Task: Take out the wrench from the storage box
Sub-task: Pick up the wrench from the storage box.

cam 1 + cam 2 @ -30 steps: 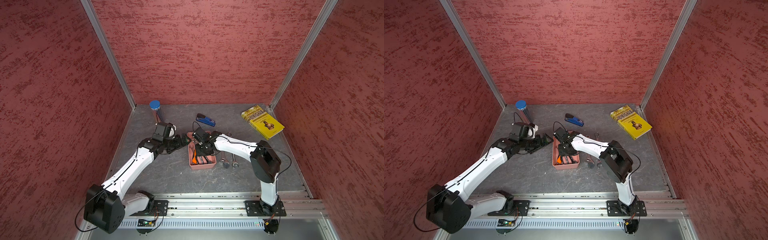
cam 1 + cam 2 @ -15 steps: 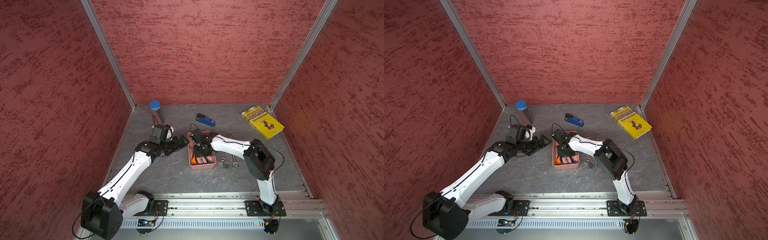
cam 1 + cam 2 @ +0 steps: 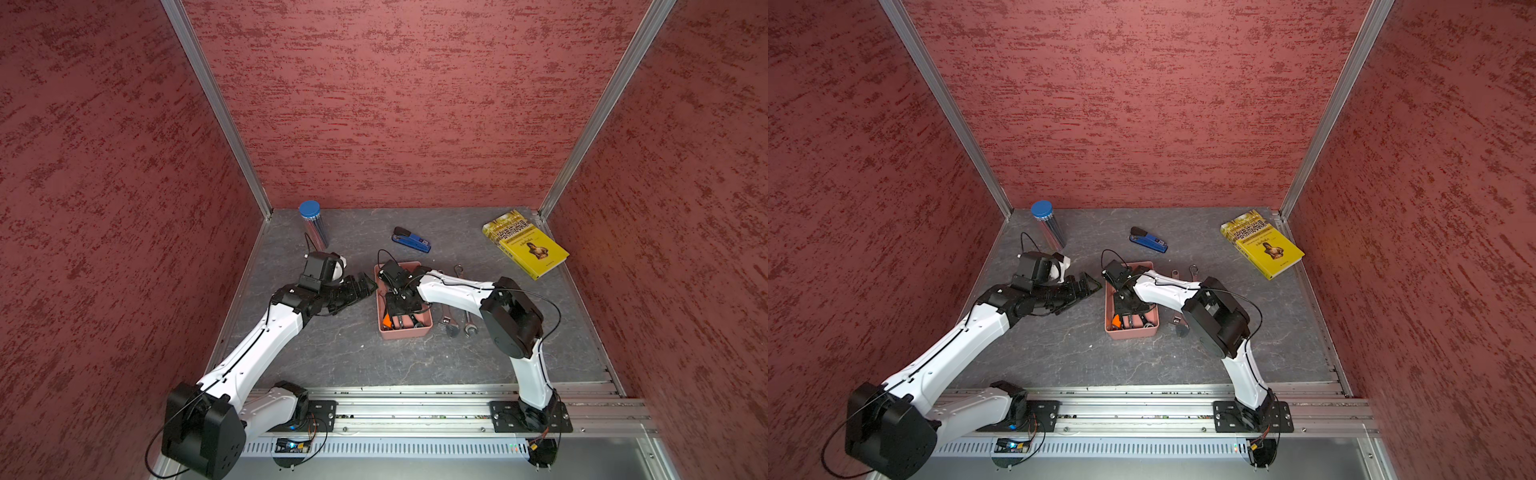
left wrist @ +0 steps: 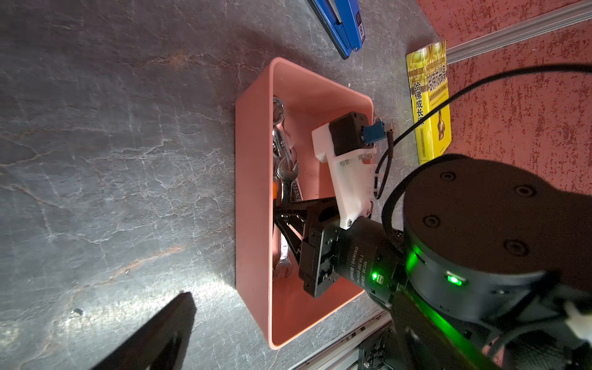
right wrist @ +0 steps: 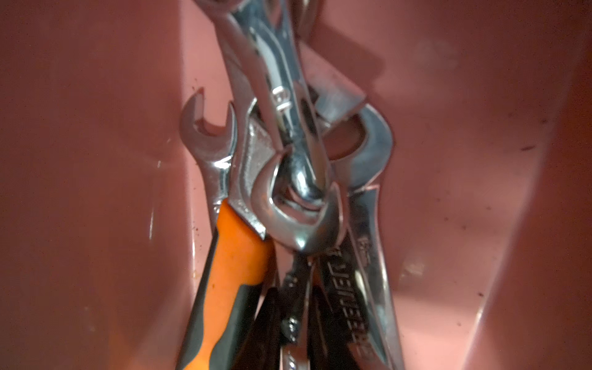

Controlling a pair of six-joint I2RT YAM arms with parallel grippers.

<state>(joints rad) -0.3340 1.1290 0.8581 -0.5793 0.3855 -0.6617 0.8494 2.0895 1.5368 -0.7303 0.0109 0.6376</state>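
The salmon-pink storage box lies mid-table, holding several steel wrenches and an orange-handled tool. My right gripper reaches down into the box. In the right wrist view its dark fingers are pressed on the slim shaft of a wrench with an open-end head. My left gripper hovers open just left of the box, holding nothing. Both of its fingers show in the left wrist view.
Two wrenches lie on the table right of the box. A blue stapler lies behind it, a yellow book at the back right, a blue-capped tube at the back left. Red walls enclose the table.
My right gripper's fingers have closed in on the wrench shaft inside the box, and that arm's elbow has drawn left. The left gripper has hardly moved, still open.
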